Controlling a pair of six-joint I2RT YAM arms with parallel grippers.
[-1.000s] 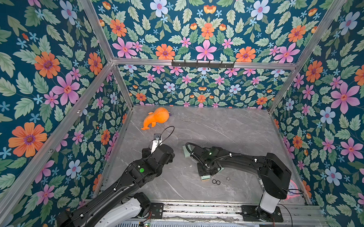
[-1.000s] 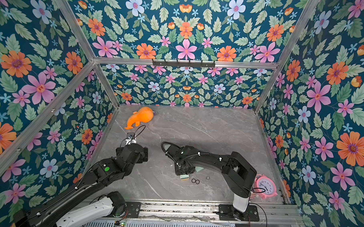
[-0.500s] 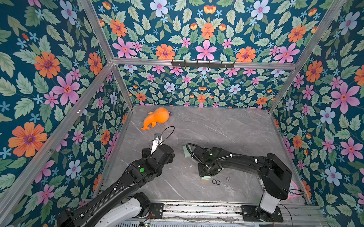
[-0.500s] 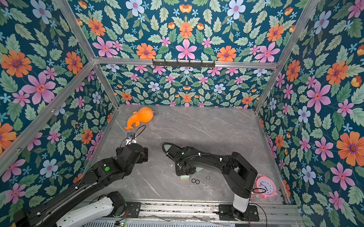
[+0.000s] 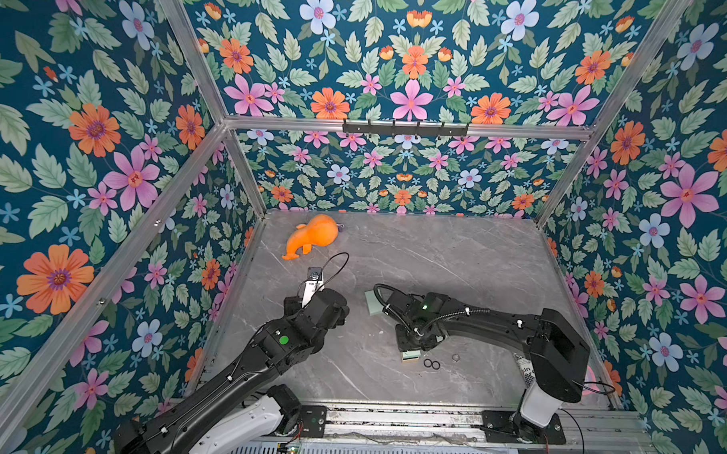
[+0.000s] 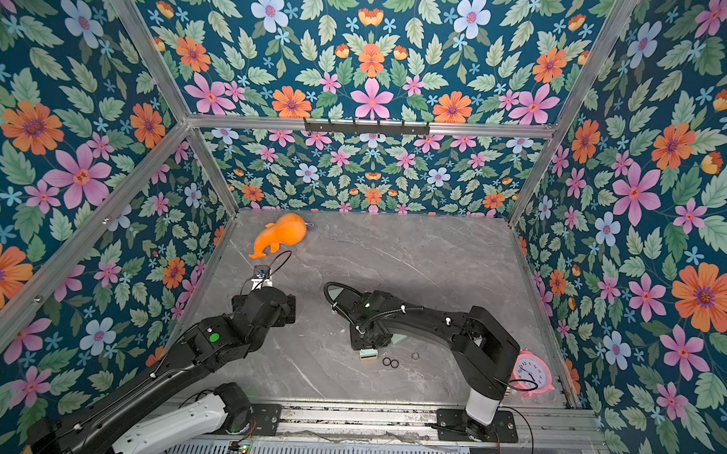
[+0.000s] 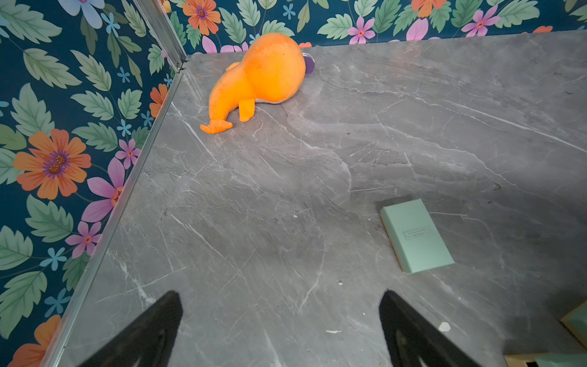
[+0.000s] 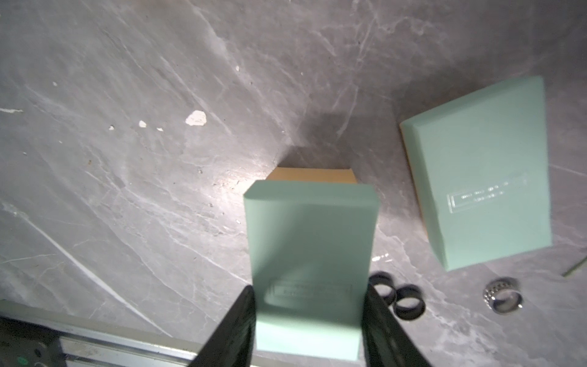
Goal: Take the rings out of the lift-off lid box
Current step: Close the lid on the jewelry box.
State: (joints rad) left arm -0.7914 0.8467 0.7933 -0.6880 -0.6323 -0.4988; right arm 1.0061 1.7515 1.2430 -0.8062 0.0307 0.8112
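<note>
thin black ring pair (image 5: pixel 432 364) is laid on grey marble tabletop (image 5: pixel 456 256) | thin silvery ring (image 5: pixel 456 357) is laid near | small mint-green box (image 5: pixel 410 356) is seen just beside the pair

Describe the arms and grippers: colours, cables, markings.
Both the left arm and right arm are black with a white base segment. The left carries a round green dot and a thin looping black cable; the right a ribbed black hose with white ties and a green light. The left gripper and right gripper have black tapering fingers.

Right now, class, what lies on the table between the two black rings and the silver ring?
Nothing: only bare table separates the black rings from the silver ring, plainest in the right wrist view.
</note>
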